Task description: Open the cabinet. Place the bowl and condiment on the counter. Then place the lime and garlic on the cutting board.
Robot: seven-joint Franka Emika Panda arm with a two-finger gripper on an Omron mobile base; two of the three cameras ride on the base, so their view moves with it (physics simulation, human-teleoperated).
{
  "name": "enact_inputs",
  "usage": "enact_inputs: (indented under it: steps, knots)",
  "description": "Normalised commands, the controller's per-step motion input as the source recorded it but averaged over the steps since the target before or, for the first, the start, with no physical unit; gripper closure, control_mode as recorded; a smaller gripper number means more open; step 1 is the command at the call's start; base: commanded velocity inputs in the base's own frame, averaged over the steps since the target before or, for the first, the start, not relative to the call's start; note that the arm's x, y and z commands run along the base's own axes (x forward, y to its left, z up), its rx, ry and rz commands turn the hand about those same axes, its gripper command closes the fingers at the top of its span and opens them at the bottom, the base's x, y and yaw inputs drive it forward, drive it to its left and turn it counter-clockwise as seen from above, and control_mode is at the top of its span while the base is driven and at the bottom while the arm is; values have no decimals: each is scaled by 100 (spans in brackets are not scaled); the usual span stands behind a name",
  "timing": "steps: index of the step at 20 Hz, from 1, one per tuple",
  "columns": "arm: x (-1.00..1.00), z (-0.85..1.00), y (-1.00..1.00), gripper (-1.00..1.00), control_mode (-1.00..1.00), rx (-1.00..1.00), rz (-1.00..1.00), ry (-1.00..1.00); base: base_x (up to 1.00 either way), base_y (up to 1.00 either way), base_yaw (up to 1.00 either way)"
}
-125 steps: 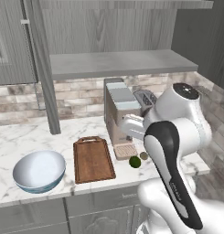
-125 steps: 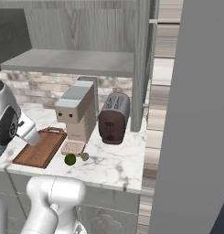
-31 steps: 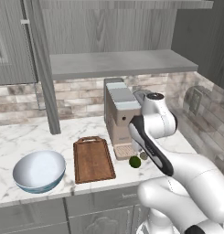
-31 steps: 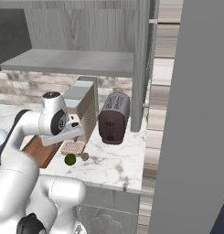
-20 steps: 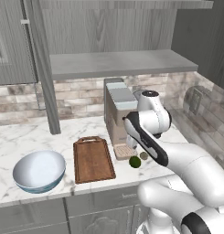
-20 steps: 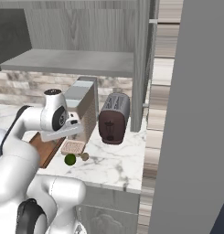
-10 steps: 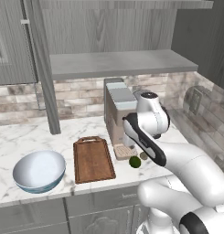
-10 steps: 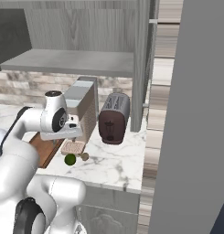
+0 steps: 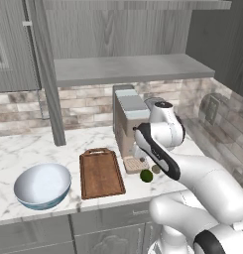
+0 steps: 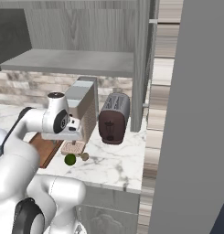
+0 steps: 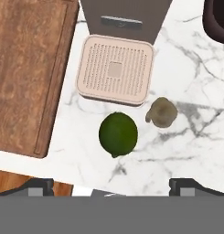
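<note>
Claw (image 11: 111,183) held wide above bench (image 11: 195,132); lime (image 11: 118,134) seen between fingertips, untouched; garlic (image 11: 162,112) just beside lime.

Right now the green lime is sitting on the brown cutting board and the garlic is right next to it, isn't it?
Not quite. The lime is on the white marble counter, not on the cutting board, which lies off to one side. The garlic really is right next to it. The hand view shows this best.

Lime (image 11: 118,134) and garlic (image 11: 162,112) lie on counter (image 11: 195,137), beside cutting board (image 11: 26,68).
</note>
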Motion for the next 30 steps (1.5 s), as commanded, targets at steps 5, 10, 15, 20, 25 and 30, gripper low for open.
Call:
enact_inputs:
  steps: [5, 10, 15, 20, 25, 30]
  knots:
    - [0, -1, 0, -100, -100, 0, -7, 10, 0, 0, 0]
    - [0, -18, 0, -100, -100, 0, -5, 3, 0, 0, 0]
    - [0, -29, 0, -100, -100, 0, -1, 0, 0, 0, 0]
    - [-9, -17, 0, -100, -100, 0, -1, -4, 0, 0, 0]
    - [-1, 0, 0, -100, -100, 0, 0, -2, 0, 0, 0]
    - [0, 0, 0, -100, -100, 0, 0, -1, 0, 0, 0]
